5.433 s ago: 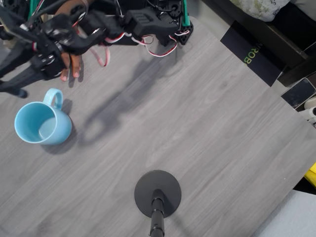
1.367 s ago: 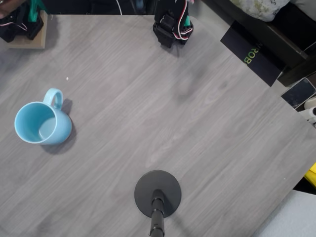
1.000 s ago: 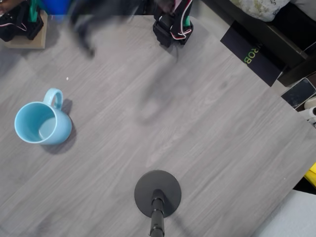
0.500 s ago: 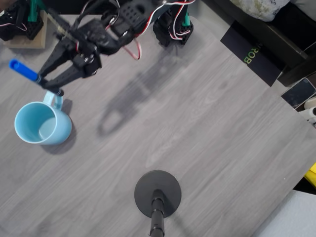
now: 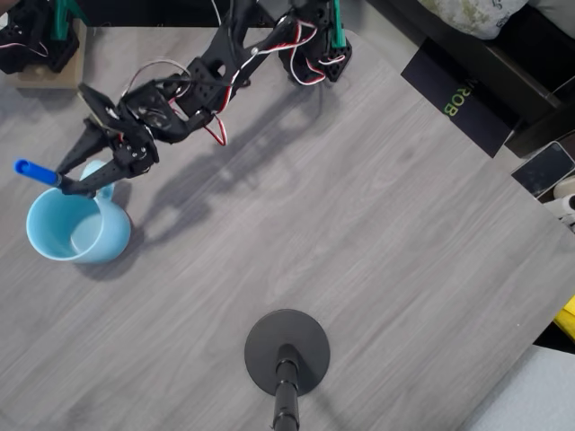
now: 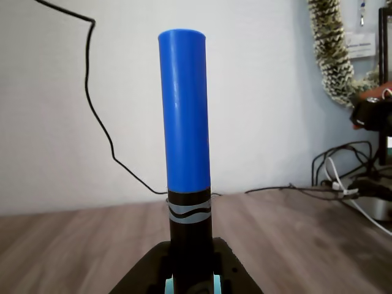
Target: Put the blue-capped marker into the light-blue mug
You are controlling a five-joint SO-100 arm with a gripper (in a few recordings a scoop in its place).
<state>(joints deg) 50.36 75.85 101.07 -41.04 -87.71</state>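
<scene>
The blue-capped marker (image 6: 184,110) has a bright blue cap above a black barrel ringed with grey wavy bands. The light-blue mug (image 5: 76,229) is pale sky-blue inside and out. The end effector (image 5: 76,182) is black, its arm trailing red and white wires. The surface (image 5: 377,233) is grey wood grain. At 6 o'clock, the round stand base (image 5: 287,352) is matte black.
</scene>
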